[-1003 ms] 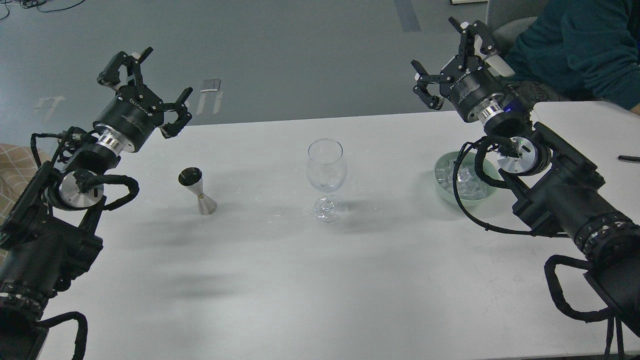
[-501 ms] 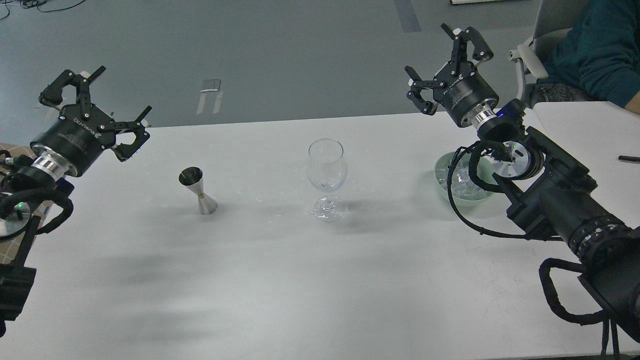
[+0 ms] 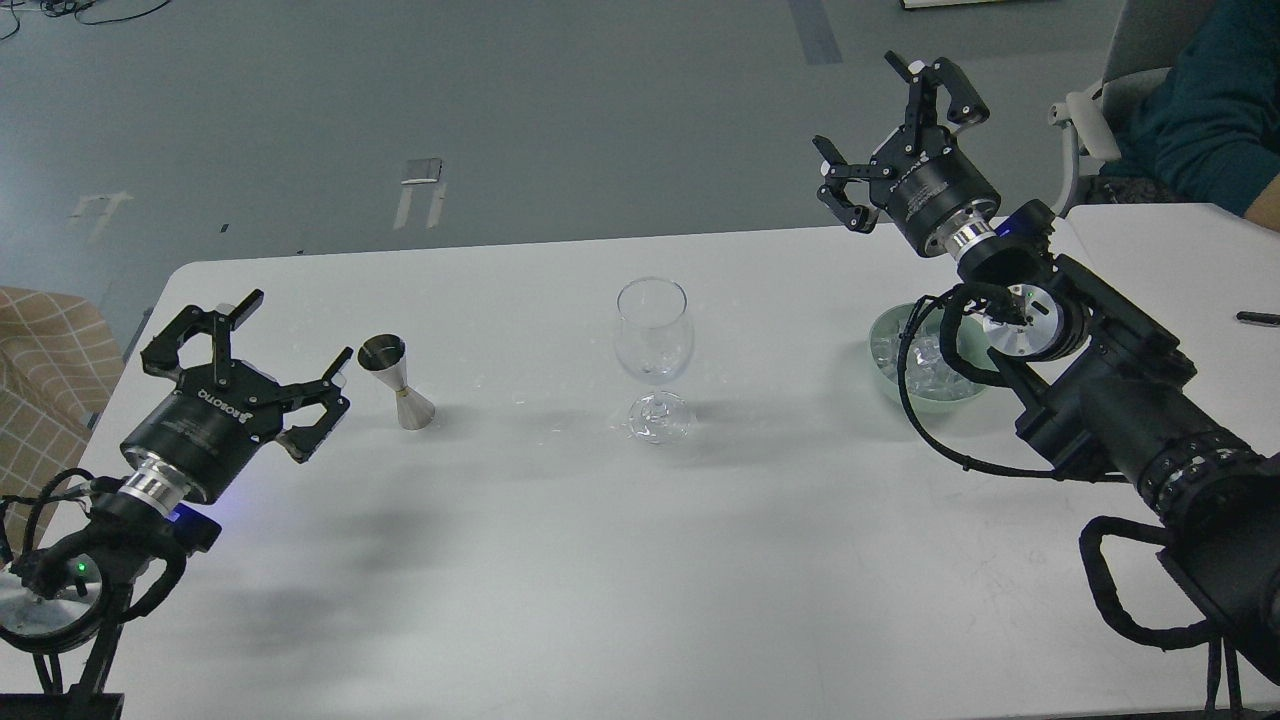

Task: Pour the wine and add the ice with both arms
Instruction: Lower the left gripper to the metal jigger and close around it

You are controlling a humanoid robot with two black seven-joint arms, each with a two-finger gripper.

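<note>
Nearby, jigger flanks wine glass.

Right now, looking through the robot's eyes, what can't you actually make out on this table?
- Ice: the right arm's cable crosses the green bowl in the head view, so no cube count.
- Jigger: whether it holds liquid is not visible.
- Wine glass: too clear to tell whether anything is inside.
- Dark object: cut off by the right edge.
- No bottle is in view.
</note>
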